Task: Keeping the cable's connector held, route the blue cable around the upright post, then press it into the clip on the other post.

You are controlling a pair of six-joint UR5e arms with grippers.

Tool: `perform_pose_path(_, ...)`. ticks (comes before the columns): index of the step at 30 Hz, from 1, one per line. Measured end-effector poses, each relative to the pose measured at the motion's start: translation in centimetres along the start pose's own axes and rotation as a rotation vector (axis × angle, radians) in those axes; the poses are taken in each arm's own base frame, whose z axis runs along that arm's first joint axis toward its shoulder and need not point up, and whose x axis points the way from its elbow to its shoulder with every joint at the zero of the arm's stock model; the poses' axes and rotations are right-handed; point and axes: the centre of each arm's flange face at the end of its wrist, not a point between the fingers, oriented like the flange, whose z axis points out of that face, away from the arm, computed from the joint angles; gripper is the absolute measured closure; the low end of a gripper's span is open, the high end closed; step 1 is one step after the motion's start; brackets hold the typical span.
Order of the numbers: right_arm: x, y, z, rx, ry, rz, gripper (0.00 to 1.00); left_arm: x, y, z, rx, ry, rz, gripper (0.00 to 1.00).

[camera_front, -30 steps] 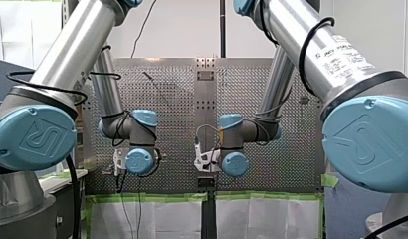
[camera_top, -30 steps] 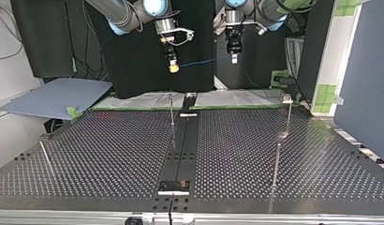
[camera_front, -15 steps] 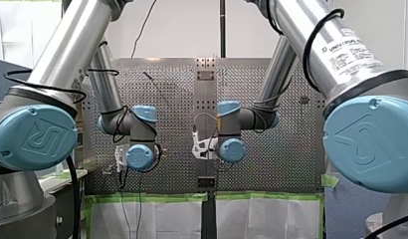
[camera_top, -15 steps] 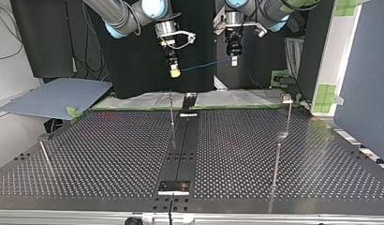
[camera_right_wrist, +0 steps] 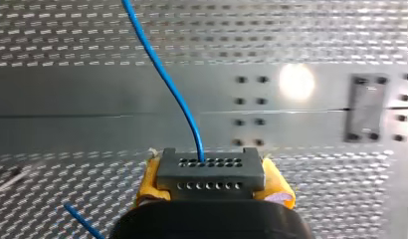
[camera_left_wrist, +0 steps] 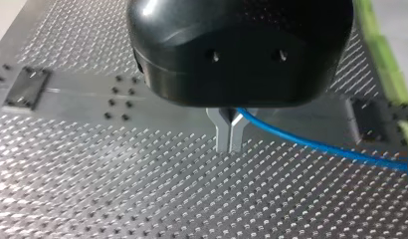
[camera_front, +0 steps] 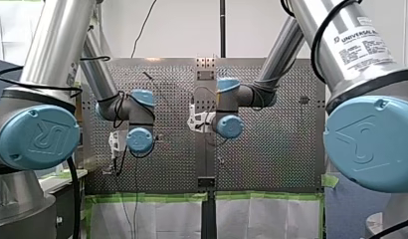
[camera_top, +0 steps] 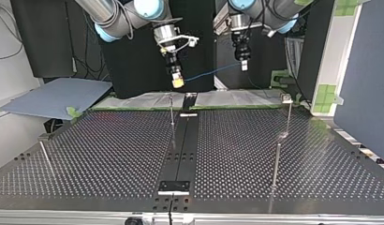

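In the top view my right gripper (camera_top: 177,82), with yellow pads, hangs above the table's far edge, over a thin upright post (camera_top: 172,110). The right wrist view shows it shut on a grey connector (camera_right_wrist: 210,174) with rows of holes. A blue cable (camera_right_wrist: 162,69) leaves the connector's top. In the top view the blue cable (camera_top: 211,72) spans, slightly slack, to my left gripper (camera_top: 244,66). The left wrist view shows my left gripper (camera_left_wrist: 229,133) with its metal fingers shut on the blue cable (camera_left_wrist: 336,150), high above the perforated table.
A post topped with a clip (camera_top: 287,99) stands at the top view's right, with another post (camera_top: 276,161) nearer the camera. A leaning rod (camera_top: 46,158) is at the left. A dark rail (camera_top: 182,145) runs down the perforated table's middle to a bracket (camera_top: 173,187).
Both grippers have come out from the far edge toward the top-view camera and drifted to that view's right, with the cable still strung between them.
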Motion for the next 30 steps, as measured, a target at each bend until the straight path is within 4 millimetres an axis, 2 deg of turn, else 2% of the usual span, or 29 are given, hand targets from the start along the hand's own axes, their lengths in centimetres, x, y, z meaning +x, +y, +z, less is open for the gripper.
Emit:
perform_pose_path(4,2.3,-0.1,0.7,0.008,0.043,0.018,1.0,-2.1,-0.3,0.9,-0.014,-0.023,-0.023,1.0)
perform_pose_path(19,6.6,-0.7,4.1,0.017,0.081,0.027,1.0,-11.9,-2.1,4.3,-0.023,-0.142,-0.207,1.0)
perform_pose_path(30,9.8,-1.3,6.5,0.023,0.11,0.031,1.0,-19.7,-2.0,5.8,-0.041,-0.23,-0.277,1.0)
